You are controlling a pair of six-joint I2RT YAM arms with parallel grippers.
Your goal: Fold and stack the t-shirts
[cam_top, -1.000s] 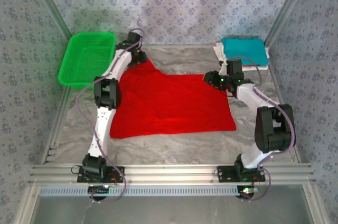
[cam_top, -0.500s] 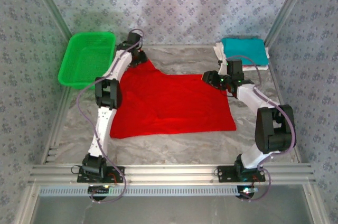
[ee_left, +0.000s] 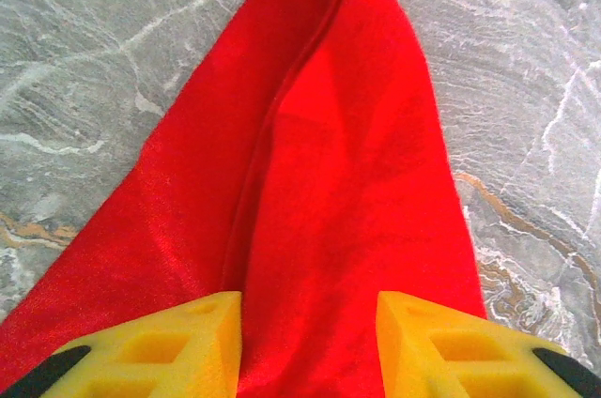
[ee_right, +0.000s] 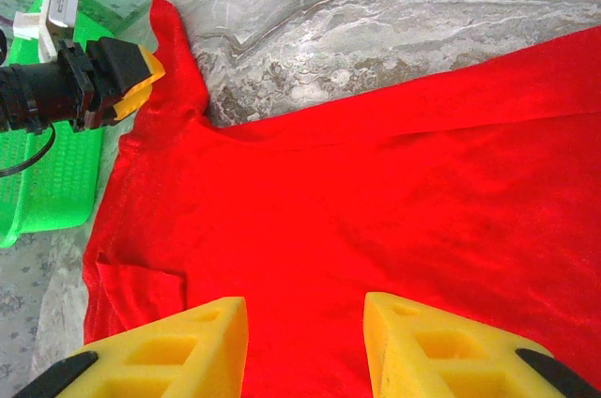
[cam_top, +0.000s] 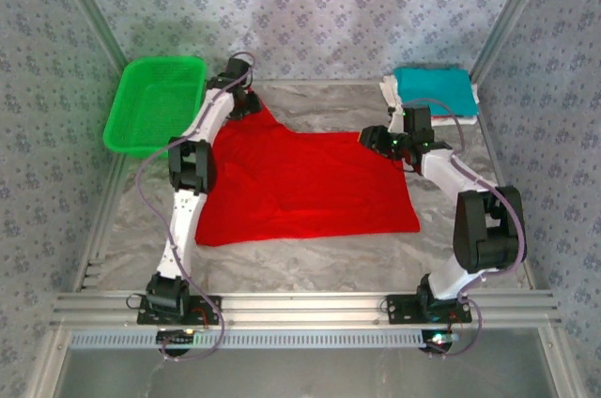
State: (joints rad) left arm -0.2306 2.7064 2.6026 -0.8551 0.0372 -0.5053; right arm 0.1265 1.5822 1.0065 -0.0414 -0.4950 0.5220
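The red t-shirt (cam_top: 310,187) is spread flat on the marble worktop (cam_top: 310,262), in the middle of the top view. One narrow part of it, perhaps a sleeve, is stretched toward the upper left, just beside the green basket (cam_top: 155,107).

The left tool (cam_top: 252,103) is placed at this narrow end. In the left wrist view its yellow fingers (ee_left: 169,351) are held apart, and the red cloth with a long fold is seen in the gap between them.

The right tool (cam_top: 374,140) is placed at the upper right corner of the red t-shirt. In the right wrist view its fingers (ee_right: 178,351) are also held apart above the flat cloth.

In the upper right of the top view, the teal t-shirt (cam_top: 432,88) is laid folded on the whitish t-shirt (cam_top: 388,93), well apart from the basket.
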